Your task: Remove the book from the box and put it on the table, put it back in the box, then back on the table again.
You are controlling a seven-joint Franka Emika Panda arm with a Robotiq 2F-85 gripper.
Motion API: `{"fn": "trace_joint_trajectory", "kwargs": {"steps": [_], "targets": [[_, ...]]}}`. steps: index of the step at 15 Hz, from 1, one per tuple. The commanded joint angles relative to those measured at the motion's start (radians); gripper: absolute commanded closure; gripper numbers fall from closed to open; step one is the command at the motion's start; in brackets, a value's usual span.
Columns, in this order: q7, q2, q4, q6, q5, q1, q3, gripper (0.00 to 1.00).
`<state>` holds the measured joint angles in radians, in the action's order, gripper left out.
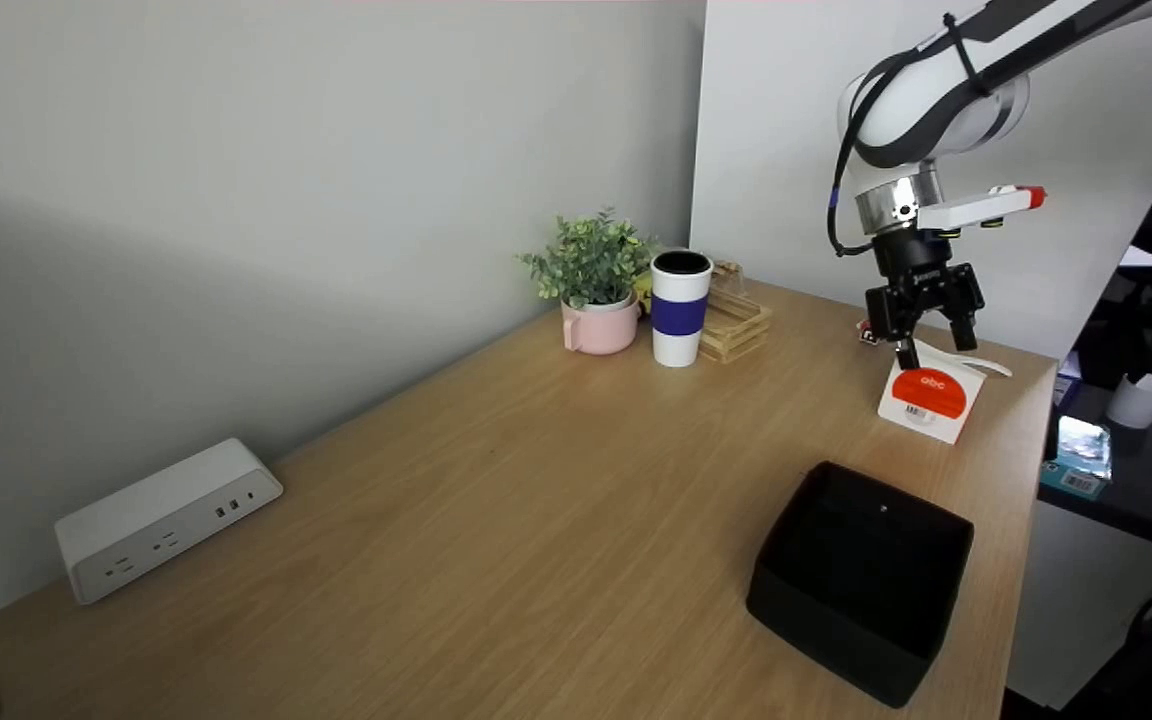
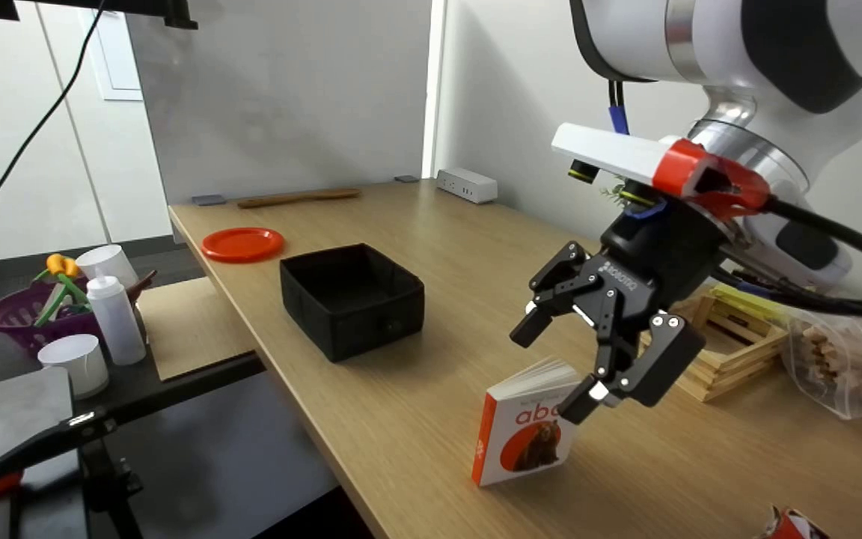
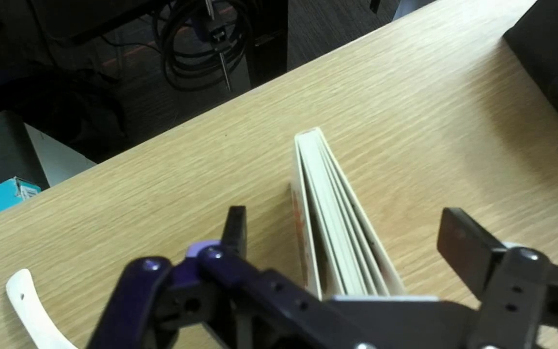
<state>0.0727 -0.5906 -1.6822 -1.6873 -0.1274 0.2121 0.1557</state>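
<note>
L to R in an exterior view: white pwr strip (image 1: 171,515) at back of bench (image 1: 536,520), well apart from the rest. Then leafy plant (image 1: 591,258) in pink mug (image 1: 599,330); white, blue-banded cup (image 1: 680,312) just R of it; wood crate (image 1: 738,330) partly behind cup. Then black box (image 1: 831,635), low, open-topped, nr bench edge. Past it the book (image 1: 929,395), white w/ red-orange patch: on the bench, outside the box, upright on edge, pages a bit fanned. Fingers (image 2: 532,328) apart, nr top of book; wrist view shows it btwn them, gap each side. Far R, curved white utensil (image 1: 986,364) nr book.
</note>
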Motion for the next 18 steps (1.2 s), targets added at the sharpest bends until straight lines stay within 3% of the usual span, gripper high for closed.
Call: {"fn": "trace_joint_trajectory", "kwargs": {"steps": [1,12,13,18], "targets": [[-0.013,0.015,-0.004,-0.003,-0.022,0.013,-0.008,0.00],[0.004,0.295,-0.213,-0.130,0.001,-0.010,0.010,0.00],[-0.001,0.207,-0.116,-0.088,-0.009,0.000,0.007,0.00],[0.000,0.274,-0.174,-0.094,-0.008,-0.005,0.008,0.00]]}}
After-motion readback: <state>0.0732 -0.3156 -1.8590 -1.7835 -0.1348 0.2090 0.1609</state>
